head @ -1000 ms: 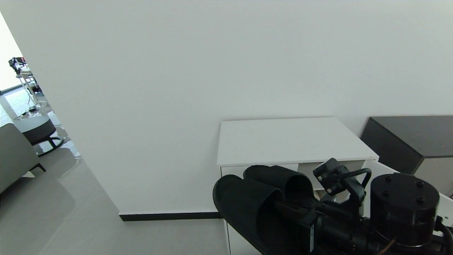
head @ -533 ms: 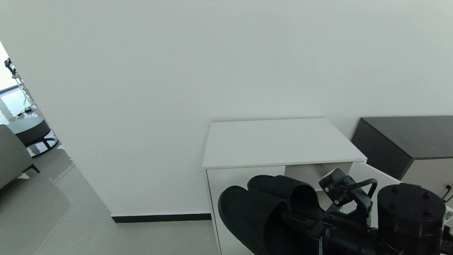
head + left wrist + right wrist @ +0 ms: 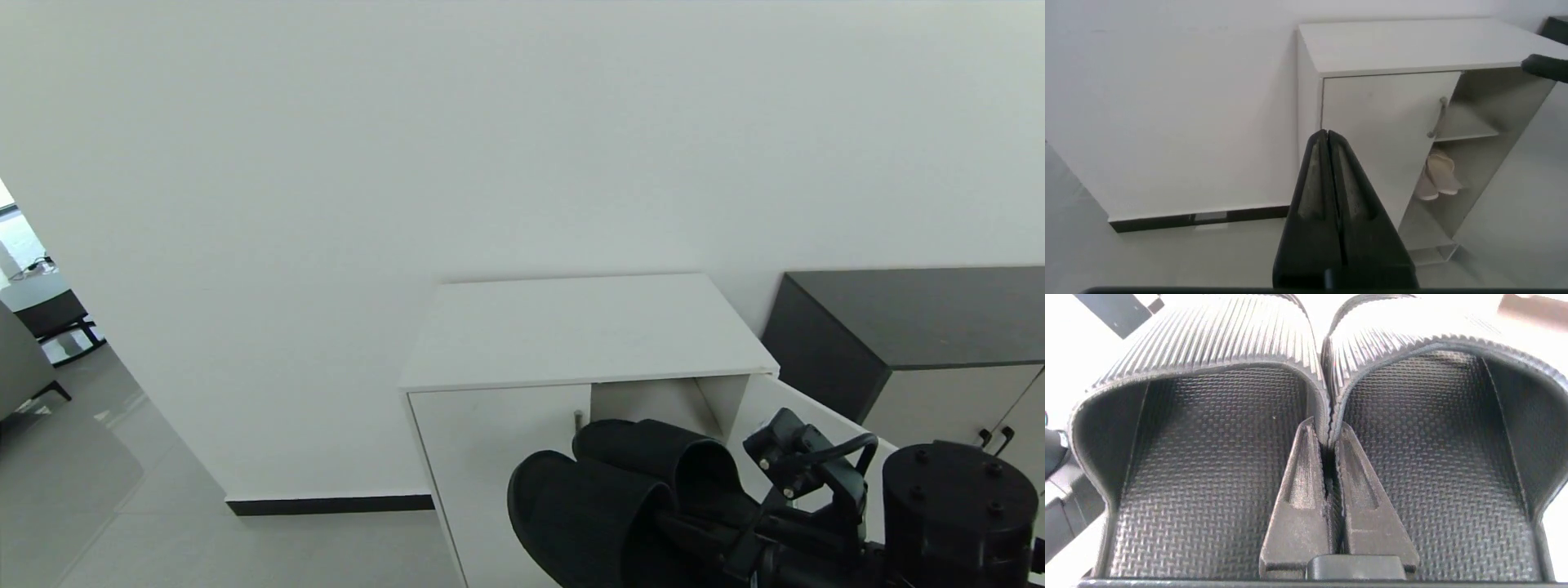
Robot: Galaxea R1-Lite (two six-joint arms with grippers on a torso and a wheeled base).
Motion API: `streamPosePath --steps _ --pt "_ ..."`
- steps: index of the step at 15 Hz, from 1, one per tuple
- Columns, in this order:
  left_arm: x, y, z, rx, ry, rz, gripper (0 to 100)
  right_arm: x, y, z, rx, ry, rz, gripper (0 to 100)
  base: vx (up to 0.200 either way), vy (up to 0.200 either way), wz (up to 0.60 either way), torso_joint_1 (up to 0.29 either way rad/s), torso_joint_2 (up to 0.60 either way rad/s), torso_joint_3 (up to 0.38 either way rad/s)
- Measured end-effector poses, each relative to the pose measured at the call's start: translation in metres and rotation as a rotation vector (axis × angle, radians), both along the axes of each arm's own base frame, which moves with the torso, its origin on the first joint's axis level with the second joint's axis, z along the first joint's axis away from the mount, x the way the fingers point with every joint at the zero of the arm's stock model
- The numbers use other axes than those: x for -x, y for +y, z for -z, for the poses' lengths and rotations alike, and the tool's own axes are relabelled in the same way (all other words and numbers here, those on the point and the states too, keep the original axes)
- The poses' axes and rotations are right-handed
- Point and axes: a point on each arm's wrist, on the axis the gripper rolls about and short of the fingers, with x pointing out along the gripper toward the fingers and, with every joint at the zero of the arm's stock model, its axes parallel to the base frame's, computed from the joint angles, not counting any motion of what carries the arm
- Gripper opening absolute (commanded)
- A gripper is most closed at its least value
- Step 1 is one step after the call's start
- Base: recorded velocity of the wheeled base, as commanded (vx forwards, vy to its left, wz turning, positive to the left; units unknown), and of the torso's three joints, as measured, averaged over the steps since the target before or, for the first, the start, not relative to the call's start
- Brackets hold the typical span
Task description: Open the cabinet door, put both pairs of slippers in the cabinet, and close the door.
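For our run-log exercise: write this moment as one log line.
right gripper: shut on black slippers | left gripper: shut, empty | cabinet door: open | beige slippers: inside

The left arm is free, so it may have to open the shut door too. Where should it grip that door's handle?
Grip the slim upright bar handle at mid-length, coming straight from the front with a finger on either side of it. It stands along the edge of the shut door, beside the open compartment, so a pull there would likely swing the door.
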Motion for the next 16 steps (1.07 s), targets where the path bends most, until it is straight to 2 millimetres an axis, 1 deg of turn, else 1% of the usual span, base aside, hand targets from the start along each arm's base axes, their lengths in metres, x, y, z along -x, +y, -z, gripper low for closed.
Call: streamPosePath --steps 8,16 --pt "0.0000 0.0000 0.0000 0.000 0.000 0.000 0 0.0010 -0.0014 0.0026 0.008 0.007 0.000 0 0.000 -0.200 0.00 0.002 0.00 0.001" --pt "0.0000 0.0000 -0.0001 0.011 0.000 0.000 0 0.0006 -0.0013 0.0033 0.009 0.011 -0.001 0 0.000 0.000 0.00 -0.009 0.02 0.013"
